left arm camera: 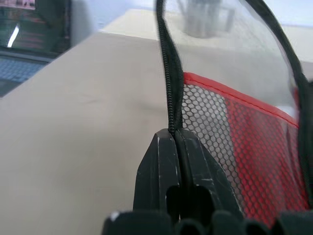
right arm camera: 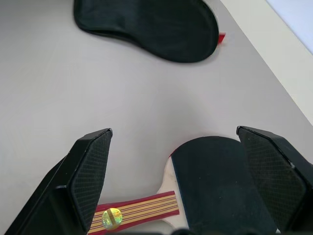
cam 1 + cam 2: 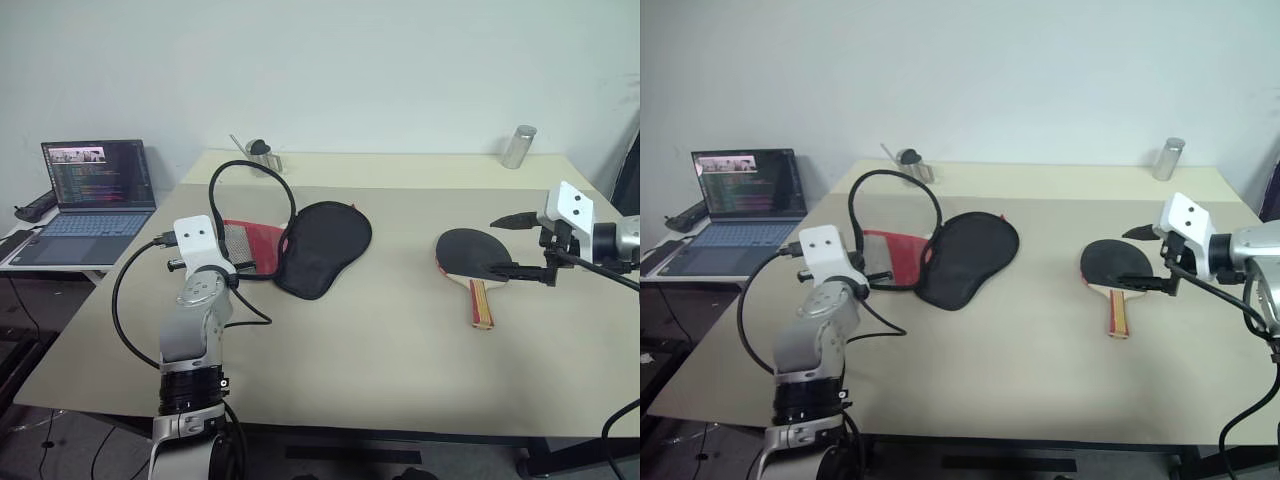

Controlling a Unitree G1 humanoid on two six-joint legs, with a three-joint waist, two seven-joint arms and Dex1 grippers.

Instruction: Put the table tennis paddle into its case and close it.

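Observation:
The case (image 3: 325,245) lies open at the table's middle left, its black flap spread flat and its red mesh part (image 3: 250,240) beside it. Its black zip rim (image 1: 168,73) arches up off the table in a loop. My left gripper (image 1: 173,134) is shut on that zip rim, right by the red mesh (image 1: 234,137). The table tennis paddle (image 3: 470,255) lies flat at the right, with its striped handle (image 3: 481,303) toward the front edge. My right gripper (image 3: 515,245) hovers just above and to the right of the black blade (image 2: 215,181), jaws wide open and holding nothing.
An open laptop (image 3: 95,195) stands on a lower side table at the left. A metal cup (image 3: 265,155) and a metal can (image 3: 519,146) stand on the far table strip. Bare tabletop (image 3: 400,330) stretches between the case and the paddle.

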